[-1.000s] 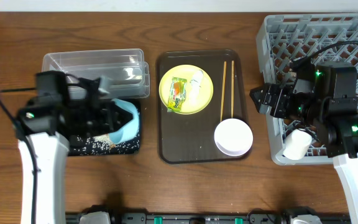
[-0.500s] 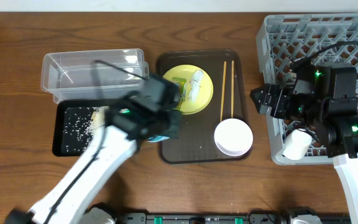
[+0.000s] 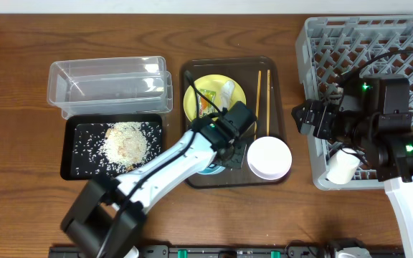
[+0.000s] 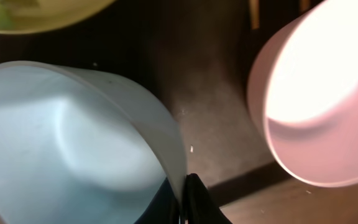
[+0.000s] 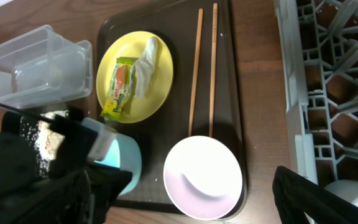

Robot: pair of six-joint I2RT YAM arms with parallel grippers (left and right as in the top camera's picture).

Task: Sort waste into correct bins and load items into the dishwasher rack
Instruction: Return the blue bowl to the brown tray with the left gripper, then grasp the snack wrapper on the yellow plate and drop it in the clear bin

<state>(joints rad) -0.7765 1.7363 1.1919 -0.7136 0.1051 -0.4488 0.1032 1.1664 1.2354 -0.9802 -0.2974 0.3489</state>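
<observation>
My left gripper (image 4: pixel 185 200) is shut on the rim of the light blue bowl (image 4: pixel 73 137), which is over the brown serving tray (image 3: pixel 192 175) beside the white bowl (image 3: pixel 269 158). The rice heap (image 3: pixel 126 140) lies in the black tray (image 3: pixel 74 168). The yellow plate (image 3: pixel 224 111) holds the snack wrapper (image 3: pixel 205 107) and a paper scrap (image 3: pixel 225 92). Two chopsticks (image 3: pixel 262 100) lie on the serving tray. My right gripper (image 3: pixel 301 115) is open and empty, between the serving tray and the grey rack (image 3: pixel 368 43). The white cup (image 3: pixel 341 166) lies in the rack.
The clear tub (image 3: pixel 110 84) stands empty behind the black tray. My left arm reaches across the table's front, from the lower left to the serving tray. In the right wrist view the white bowl (image 5: pixel 202 177) lies below my open fingers.
My left arm swung right from the black tray to the serving tray, carrying the blue bowl. The rice heap now lies in the black tray. The right arm has not moved.
</observation>
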